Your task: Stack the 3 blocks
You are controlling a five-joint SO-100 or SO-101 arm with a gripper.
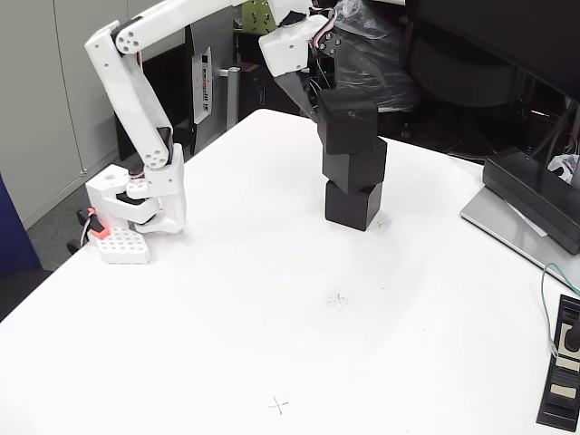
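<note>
A white worktop (272, 344) carries small pencilled crosses (277, 405); a flat black device (535, 199) on a grey base sits at its right edge; a black label strip (562, 376) lies lower right.

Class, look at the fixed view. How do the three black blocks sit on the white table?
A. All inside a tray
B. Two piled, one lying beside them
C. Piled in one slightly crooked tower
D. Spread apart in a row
C: the top block, middle block and bottom block form one uneven tower.
</note>
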